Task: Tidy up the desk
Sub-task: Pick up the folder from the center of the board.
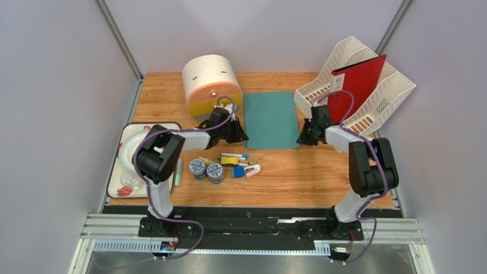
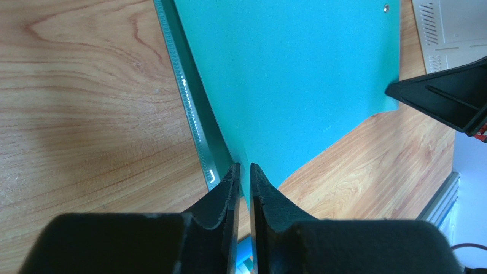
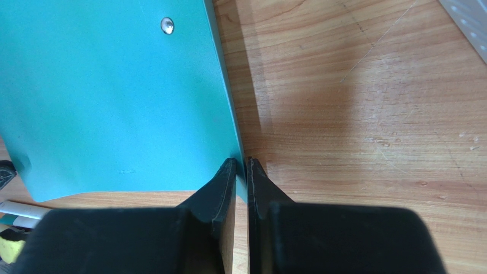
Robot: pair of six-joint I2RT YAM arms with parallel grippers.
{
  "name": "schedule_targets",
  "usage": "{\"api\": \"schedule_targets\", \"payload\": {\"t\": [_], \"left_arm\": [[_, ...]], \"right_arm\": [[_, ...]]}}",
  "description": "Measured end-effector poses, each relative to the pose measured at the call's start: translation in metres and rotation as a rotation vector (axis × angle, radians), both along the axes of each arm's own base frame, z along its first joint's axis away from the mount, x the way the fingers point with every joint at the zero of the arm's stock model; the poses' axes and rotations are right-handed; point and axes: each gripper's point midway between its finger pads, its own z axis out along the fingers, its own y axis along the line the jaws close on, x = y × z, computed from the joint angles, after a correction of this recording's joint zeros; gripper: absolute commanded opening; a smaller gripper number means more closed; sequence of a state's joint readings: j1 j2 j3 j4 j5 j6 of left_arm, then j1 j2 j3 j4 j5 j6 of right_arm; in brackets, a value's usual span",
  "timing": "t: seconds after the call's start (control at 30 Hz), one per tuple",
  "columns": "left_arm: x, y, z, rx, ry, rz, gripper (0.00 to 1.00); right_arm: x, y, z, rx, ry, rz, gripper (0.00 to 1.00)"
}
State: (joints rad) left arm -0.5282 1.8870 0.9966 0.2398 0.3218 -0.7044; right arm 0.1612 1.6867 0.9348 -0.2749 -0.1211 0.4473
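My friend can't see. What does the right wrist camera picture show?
The right claw pinches the edge of a teal folder near its corner. Bare wooden desk fills the right side, and a small metal rivet shines near the folder's top.

Teal folder [image 1: 270,120], red binder [image 1: 357,85], white racks [image 1: 391,94]

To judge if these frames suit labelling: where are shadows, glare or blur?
Top view: even light, sharp. Left wrist: soft shadow on the desk beside the teal folder; near fingers dark. Right wrist: shadow on wood beside folder, rivet glints.
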Motion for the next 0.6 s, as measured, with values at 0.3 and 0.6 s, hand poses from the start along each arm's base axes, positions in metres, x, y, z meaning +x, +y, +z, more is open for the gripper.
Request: {"api": "schedule_targets", "payload": {"t": [0.3,0.6], "left_arm": [[-0.001,0.0,-0.01,0.002,0.026,0.009,0.26],[0.002,-0.004,-0.01,-0.024,0.022,0.011,0.2]], "right_arm": [[0.0,0.0,0.0,0.0,-0.002,-0.001,0.08],[0.002,-0.004,0.0,-0.009,-0.01,-0.007,0.07]]}}
